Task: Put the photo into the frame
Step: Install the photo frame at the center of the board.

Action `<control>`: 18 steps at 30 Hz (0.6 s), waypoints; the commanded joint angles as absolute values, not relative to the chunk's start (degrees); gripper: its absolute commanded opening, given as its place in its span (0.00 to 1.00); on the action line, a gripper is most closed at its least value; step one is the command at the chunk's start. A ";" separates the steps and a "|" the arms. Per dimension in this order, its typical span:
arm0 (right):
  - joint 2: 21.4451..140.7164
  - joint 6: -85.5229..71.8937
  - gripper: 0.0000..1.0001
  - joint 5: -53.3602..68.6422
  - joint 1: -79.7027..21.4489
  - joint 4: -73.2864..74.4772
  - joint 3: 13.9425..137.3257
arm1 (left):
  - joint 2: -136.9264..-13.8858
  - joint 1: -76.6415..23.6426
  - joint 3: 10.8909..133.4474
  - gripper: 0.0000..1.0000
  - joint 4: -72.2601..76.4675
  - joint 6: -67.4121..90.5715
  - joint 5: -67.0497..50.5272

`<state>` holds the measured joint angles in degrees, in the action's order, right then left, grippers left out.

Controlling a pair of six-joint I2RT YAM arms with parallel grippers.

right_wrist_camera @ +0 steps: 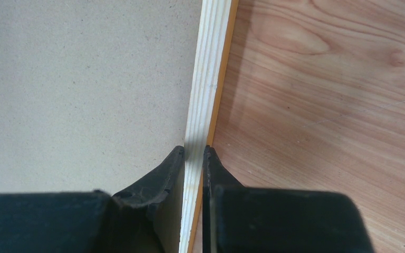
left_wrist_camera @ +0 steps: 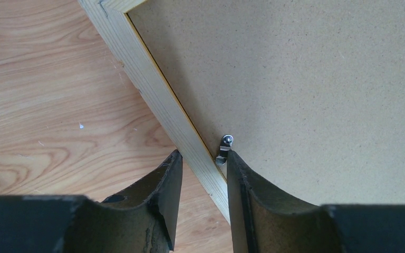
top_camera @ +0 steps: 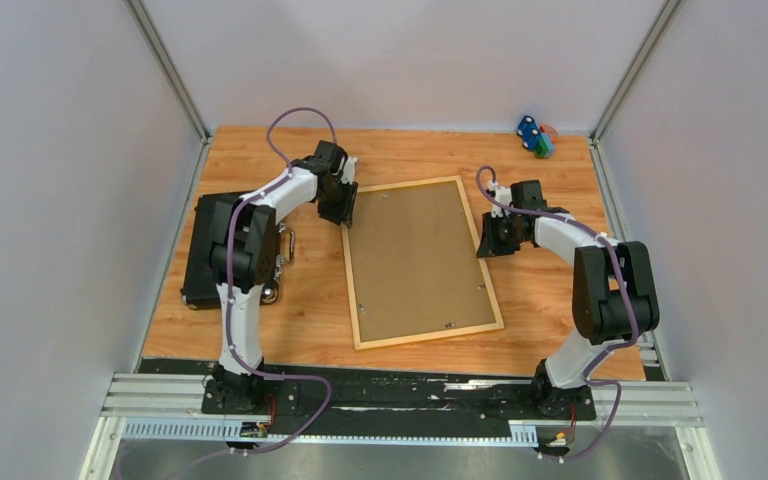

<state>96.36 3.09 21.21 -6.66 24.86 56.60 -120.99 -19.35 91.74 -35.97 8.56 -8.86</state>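
The frame [top_camera: 430,336] lies back-up in the middle of the table, light wood rails around a plain brown backing board [top_camera: 420,255]. The photo is hidden. My left gripper [top_camera: 345,215] is at the frame's left rail near the far corner. In the left wrist view it [left_wrist_camera: 203,154] is open and straddles the rail [left_wrist_camera: 158,95], its right finger against a small metal clip [left_wrist_camera: 224,147] on the backing board [left_wrist_camera: 306,79]. My right gripper [top_camera: 485,240] is at the right rail. In the right wrist view it [right_wrist_camera: 194,150] is shut on the rail [right_wrist_camera: 205,79].
A black rectangular case [top_camera: 205,250] lies at the table's left edge, beside the left arm. Small blue and green toys [top_camera: 535,135] sit at the far right corner. Grey walls close in the table on three sides.
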 commanded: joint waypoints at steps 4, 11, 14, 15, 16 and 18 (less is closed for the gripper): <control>96.38 3.60 0.03 23.56 -6.43 23.45 57.48 | -120.87 -20.08 90.11 0.45 -34.39 6.87 -7.41; 96.39 3.69 0.03 23.65 -6.22 23.48 57.40 | -121.07 -19.91 90.04 0.40 -34.66 6.64 -6.85; 96.30 3.69 0.03 23.71 -6.05 23.47 57.32 | -121.03 -19.52 89.73 0.33 -34.76 6.51 -7.20; 96.28 3.69 0.03 23.66 -5.93 23.47 57.31 | -121.03 -19.34 89.49 0.32 -34.79 6.51 -7.45; 96.26 3.70 0.03 23.64 -5.87 23.53 57.34 | -121.11 -19.21 89.40 0.30 -34.82 6.46 -7.59; 96.20 3.77 0.03 23.64 -5.68 23.51 57.32 | -121.05 -18.73 89.20 0.27 -34.96 6.42 -7.98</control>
<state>96.40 3.09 21.71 -6.17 24.86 56.60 -120.86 -19.25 91.37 -35.62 8.23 -8.86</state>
